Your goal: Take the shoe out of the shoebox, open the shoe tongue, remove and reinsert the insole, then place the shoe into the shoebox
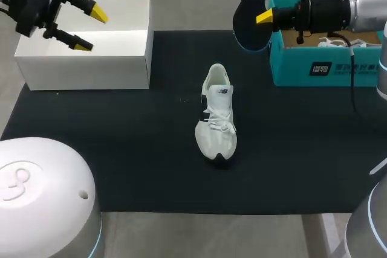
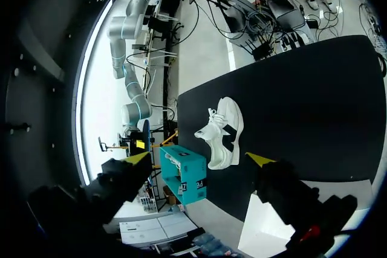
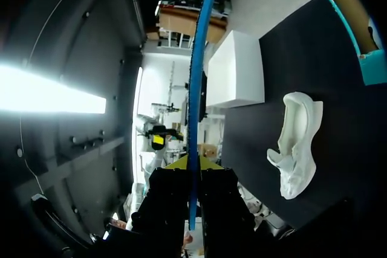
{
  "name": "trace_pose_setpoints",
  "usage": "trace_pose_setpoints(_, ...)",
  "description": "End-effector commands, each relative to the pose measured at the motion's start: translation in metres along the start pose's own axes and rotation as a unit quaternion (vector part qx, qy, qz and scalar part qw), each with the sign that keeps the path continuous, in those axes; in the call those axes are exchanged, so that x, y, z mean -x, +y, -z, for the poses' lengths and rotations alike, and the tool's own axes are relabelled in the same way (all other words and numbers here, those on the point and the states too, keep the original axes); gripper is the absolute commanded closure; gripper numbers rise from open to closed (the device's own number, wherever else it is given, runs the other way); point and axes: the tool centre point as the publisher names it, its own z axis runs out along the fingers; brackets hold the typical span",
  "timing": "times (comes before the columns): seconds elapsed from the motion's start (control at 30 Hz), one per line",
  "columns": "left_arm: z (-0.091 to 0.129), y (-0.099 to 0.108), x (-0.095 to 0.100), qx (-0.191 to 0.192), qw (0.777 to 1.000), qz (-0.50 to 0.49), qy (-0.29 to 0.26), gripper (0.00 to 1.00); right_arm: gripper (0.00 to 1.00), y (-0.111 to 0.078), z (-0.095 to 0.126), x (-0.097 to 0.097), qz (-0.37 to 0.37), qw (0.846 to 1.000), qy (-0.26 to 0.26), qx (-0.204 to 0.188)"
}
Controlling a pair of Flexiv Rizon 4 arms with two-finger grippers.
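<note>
The teal cardboard shoebox (image 1: 326, 67) stands open at the right edge of the black table mat (image 1: 121, 149). The white lace-up sneaker (image 1: 216, 116) sits on its sole mid-mat, well apart from the shoebox. Our right gripper (image 1: 264, 17) pinches the dark, blue-edged foam insole (image 1: 249, 19) in the air by the shoebox's end. Our left gripper (image 1: 89, 28) hovers over a white rectangular box (image 1: 91, 64), fingers spread, grasping nothing.

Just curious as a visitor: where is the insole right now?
At the head view's upper right, the insole is held in the right gripper, just left of the teal shoebox.
</note>
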Motion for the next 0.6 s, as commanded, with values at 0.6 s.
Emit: trace_pose_setpoints(0.6, 0.061, -0.023, -0.047, 0.128, 0.989, 0.044, 0.055, 0.00, 1.00, 0.013, -0.001, -0.003, 0.044, 0.999, 0.006, 0.018)
